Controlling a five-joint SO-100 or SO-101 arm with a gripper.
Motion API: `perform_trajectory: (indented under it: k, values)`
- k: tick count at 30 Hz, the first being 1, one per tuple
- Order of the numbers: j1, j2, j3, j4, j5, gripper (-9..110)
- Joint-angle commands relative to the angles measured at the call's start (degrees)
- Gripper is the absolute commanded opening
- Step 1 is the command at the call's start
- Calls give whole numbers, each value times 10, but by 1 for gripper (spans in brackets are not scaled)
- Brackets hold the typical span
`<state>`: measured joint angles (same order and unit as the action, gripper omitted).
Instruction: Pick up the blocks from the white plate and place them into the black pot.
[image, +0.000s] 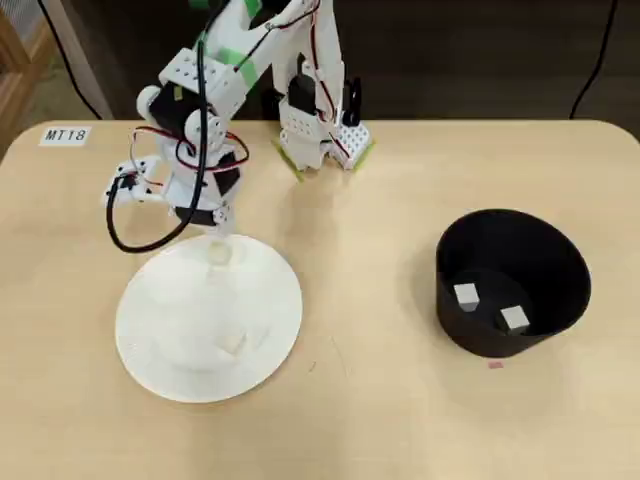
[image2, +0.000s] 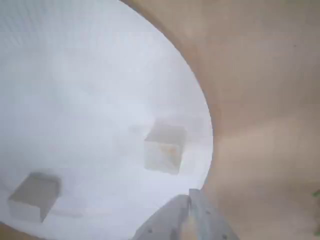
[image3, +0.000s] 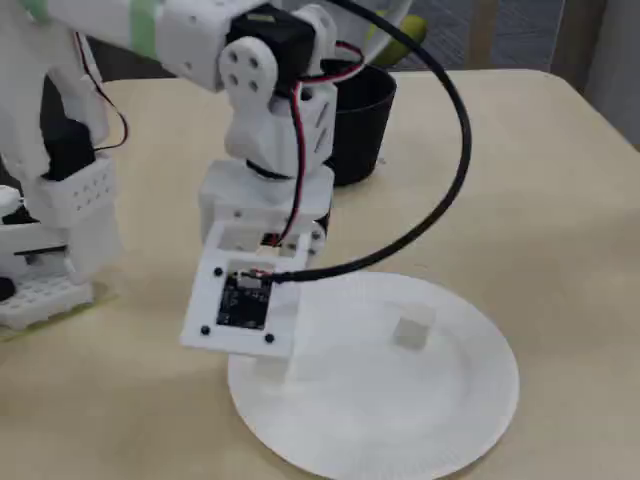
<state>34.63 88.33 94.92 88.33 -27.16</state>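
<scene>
Two blocks (image: 228, 341) sit on the plate (image: 160, 345), one near its far rim right below your claw (image: 217, 243), one nearer the middle; two more lie inside the pot (image: 560, 262), well away across the counter (image: 400, 420). The claw is pressed together. White on white, you could misjudge the block's edge and nudge it off the rim. A counter label (image: 66, 135) reads "MT18".

Bright, even light, wrist view blurred — soft
</scene>
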Motion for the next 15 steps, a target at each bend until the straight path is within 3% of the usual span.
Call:
perform_trajectory:
  k: [1, 6, 15]
  values:
    - [15, 1, -26, -9, -22, 16]
    - [11, -21, -25, -25, -45, 27]
    - [-9, -54, -26, -52, -36, 30]
